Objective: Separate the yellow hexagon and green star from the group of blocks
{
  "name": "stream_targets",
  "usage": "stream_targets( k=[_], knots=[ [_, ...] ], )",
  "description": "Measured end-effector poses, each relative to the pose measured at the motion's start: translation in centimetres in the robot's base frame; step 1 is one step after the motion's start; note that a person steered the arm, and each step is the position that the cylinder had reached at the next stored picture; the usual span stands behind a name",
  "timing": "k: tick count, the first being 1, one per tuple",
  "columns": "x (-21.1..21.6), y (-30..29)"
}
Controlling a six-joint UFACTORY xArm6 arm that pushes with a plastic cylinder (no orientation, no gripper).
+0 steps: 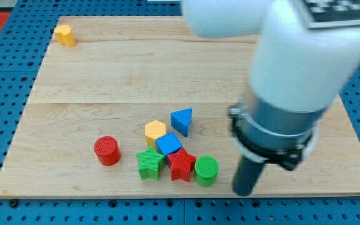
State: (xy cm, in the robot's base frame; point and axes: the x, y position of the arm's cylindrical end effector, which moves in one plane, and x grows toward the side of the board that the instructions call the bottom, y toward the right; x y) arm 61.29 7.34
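Though the arm (pixel 292 62) hides the board's (pixel 105 81) right, my tip (pixel 244 191) beside green cylinder (pixel 206 170), no claw.

- Yellow blocks: two, a hexagon (pixel 155 130) and a far one (pixel 64 35)
- Red: two, cylinder (pixel 107 150), star (pixel 182 165)
- Green: two, star (pixel 149 163), cylinder (pixel 206 170)
- Blue: two, triangle (pixel 182 120), cube (pixel 169 144)

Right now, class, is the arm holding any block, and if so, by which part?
Nothing is held. My tip stands clear of every block, at the view's right of the green cylinder, not touching it.
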Motion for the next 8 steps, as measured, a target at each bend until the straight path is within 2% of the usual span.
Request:
stream_targets(
  k=[1,2,3,4,5,6,8],
  knots=[
    [-0.7,-4.5],
    [-4.2,-8.2],
    [-5.9,-8.2],
    [-1.8,-7.2],
    [-0.4,-11.5],
    [-4.2,-15.7],
    [-7.9,-15.4]
  ],
)
